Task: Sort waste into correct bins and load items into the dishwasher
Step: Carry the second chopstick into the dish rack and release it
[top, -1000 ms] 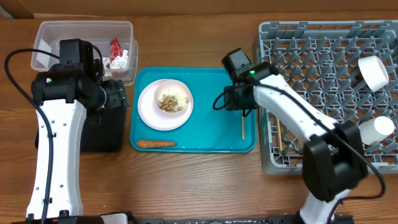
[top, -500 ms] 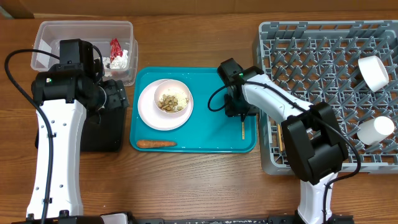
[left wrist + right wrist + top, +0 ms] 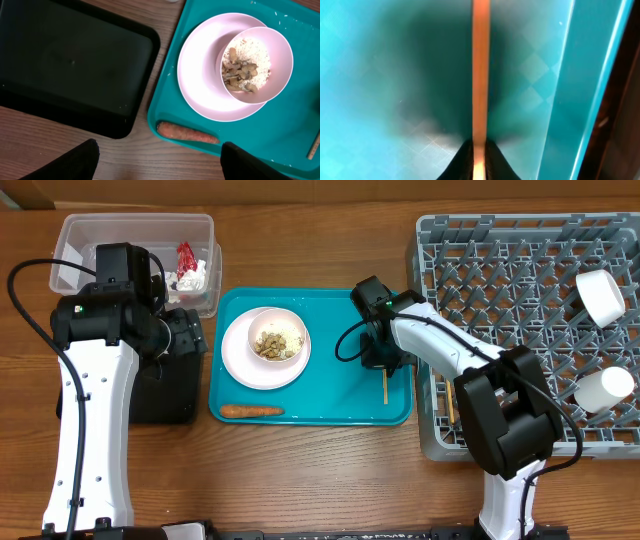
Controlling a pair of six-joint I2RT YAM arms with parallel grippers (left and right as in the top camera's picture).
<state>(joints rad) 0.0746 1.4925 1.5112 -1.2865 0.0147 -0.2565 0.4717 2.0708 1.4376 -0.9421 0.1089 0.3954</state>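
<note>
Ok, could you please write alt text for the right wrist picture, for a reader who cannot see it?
The right fingers, seen very close, are shut on a thin wooden chopstick, which runs straight up the middle of the picture. Behind it is the teal tray, with its raised rim along the right side.

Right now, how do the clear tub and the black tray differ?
The clear tub is see-through with tall walls; the black tray is opaque and shallow. The clear tub holds a red wrapper and white tissue; the black tray shows nothing inside where the left wrist view sees it. Both are rectangular with rounded corners and sit left of the teal tray.
</note>
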